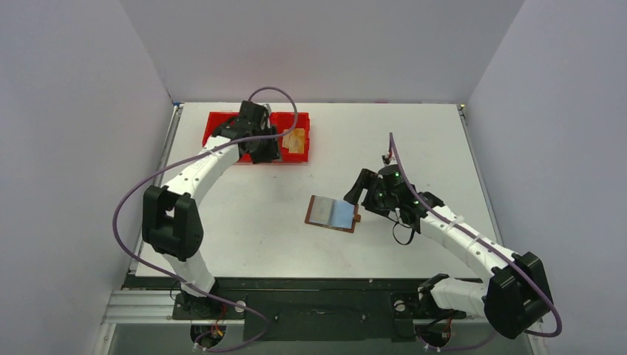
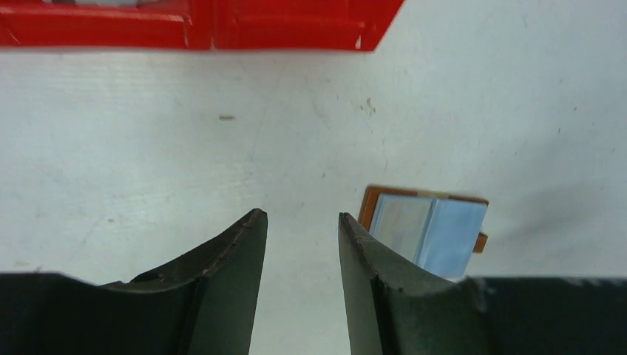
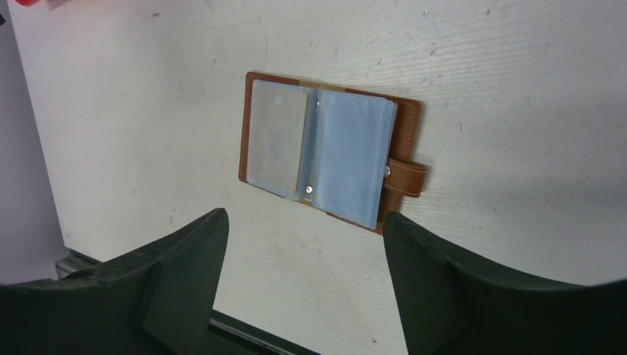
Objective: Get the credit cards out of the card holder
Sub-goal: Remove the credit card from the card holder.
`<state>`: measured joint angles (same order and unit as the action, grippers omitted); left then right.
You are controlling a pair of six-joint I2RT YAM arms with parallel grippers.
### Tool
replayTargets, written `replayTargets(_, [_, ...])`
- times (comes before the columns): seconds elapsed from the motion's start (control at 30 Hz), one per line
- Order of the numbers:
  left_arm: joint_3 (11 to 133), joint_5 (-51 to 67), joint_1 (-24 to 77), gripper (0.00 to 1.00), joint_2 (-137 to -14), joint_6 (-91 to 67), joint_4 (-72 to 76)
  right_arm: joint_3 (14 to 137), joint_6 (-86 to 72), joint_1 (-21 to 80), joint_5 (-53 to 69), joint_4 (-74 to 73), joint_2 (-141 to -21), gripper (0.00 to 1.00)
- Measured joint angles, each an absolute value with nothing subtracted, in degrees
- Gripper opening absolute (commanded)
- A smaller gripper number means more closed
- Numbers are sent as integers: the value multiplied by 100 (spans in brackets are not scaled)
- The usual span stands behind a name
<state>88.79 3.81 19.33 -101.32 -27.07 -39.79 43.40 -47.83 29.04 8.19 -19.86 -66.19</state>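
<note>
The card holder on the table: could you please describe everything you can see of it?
The card holder is a small brown wallet, leather by the look, lying open and flat on the white table. Inside are translucent grey-blue pocket leaves, bound at the spine by two metal studs. A short brown strap tab with a snap sticks out from one edge. What the pockets hold cannot be told. Only the table touches it; the right hand hovers open, apart from it.
</note>
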Motion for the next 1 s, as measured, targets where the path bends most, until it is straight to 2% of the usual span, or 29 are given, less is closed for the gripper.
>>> replayTargets(0.27, [7660,200,2661,38,-9513,-2888,-3889,4407,-4936,3413,530,-1809,-7260,72])
replayTargets(0.53, [6965,189,3122,38,-9052,-2989,-3691,4652,-5094,3693,252,-1673,-7756,70])
replayTargets(1.0, [6676,172,3116,38,-8742,-2995,-3645,5072,-5343,3951,-134,-1640,-8560,67])
